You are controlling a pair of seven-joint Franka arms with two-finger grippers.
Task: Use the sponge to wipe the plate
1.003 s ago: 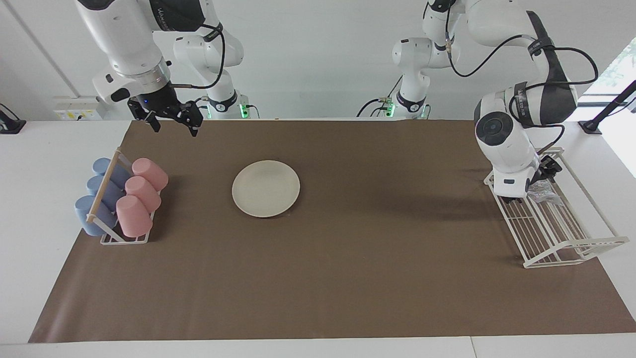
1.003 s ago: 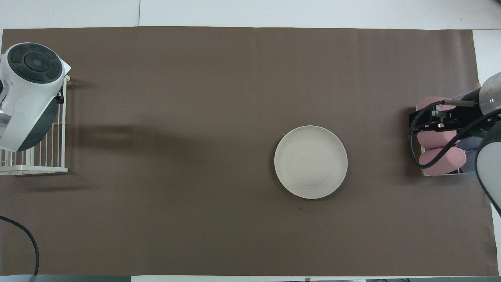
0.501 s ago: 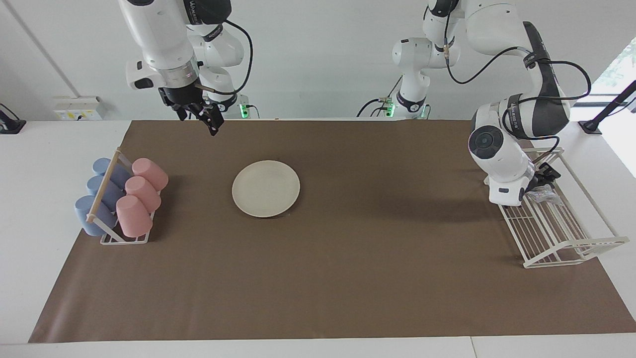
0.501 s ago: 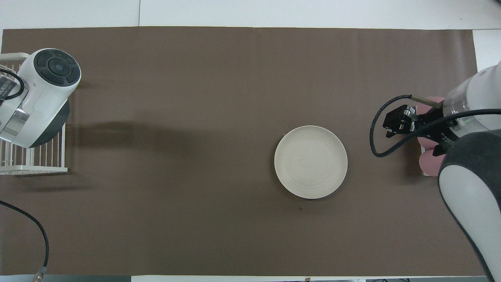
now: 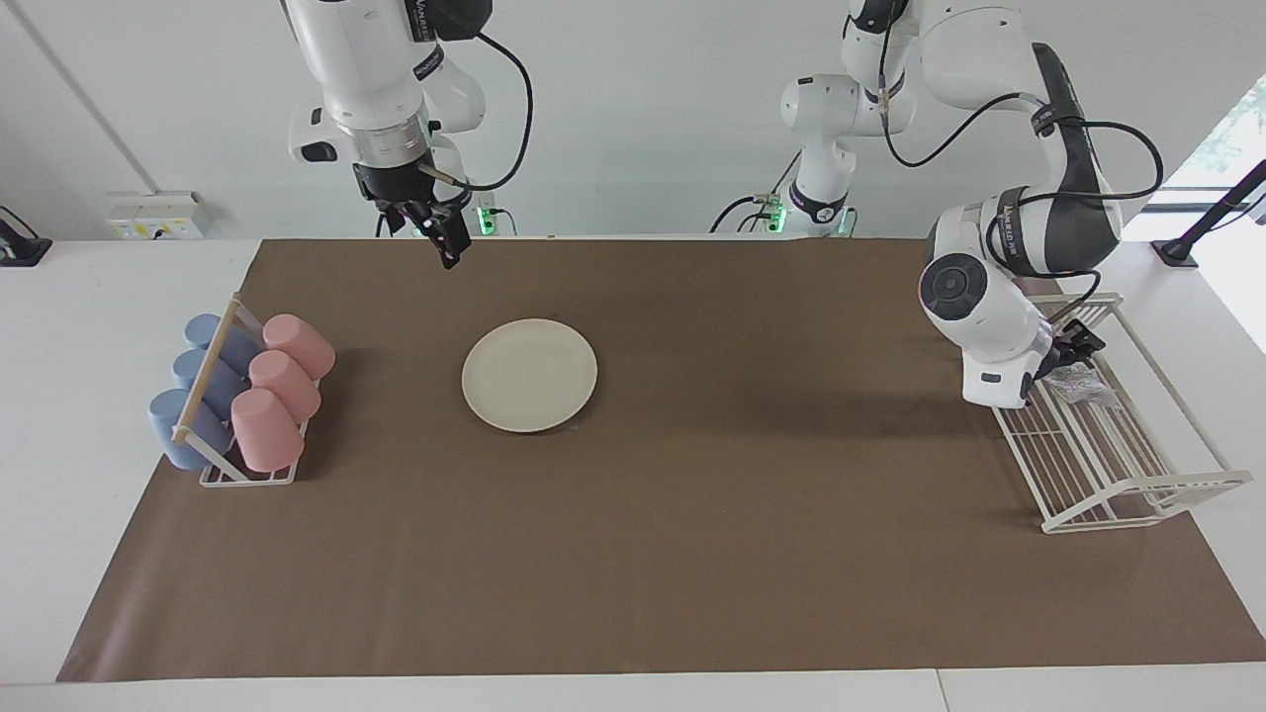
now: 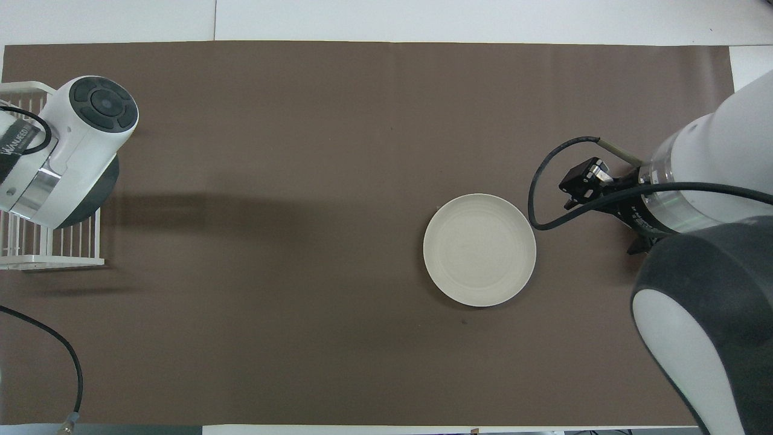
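The cream-white plate (image 5: 529, 374) lies flat on the brown mat, and it also shows in the overhead view (image 6: 479, 249). The silvery sponge (image 5: 1080, 384) lies in the white wire rack (image 5: 1123, 460) at the left arm's end of the table. My left gripper (image 5: 1074, 348) is low over the rack, right above the sponge; I cannot tell whether it touches the sponge. The overhead view hides it under the left wrist (image 6: 90, 118). My right gripper (image 5: 447, 240) (image 6: 581, 183) is open and empty, up in the air over the mat beside the plate.
A rack of pink and blue cups (image 5: 242, 396) stands at the right arm's end of the table. The brown mat (image 5: 692, 554) covers most of the table. The right arm's elbow (image 6: 706, 338) fills one corner of the overhead view.
My right gripper has swung from above the cup rack toward the plate and turned. The left arm has shifted slightly at the wire rack. The sponge and plate have not moved.
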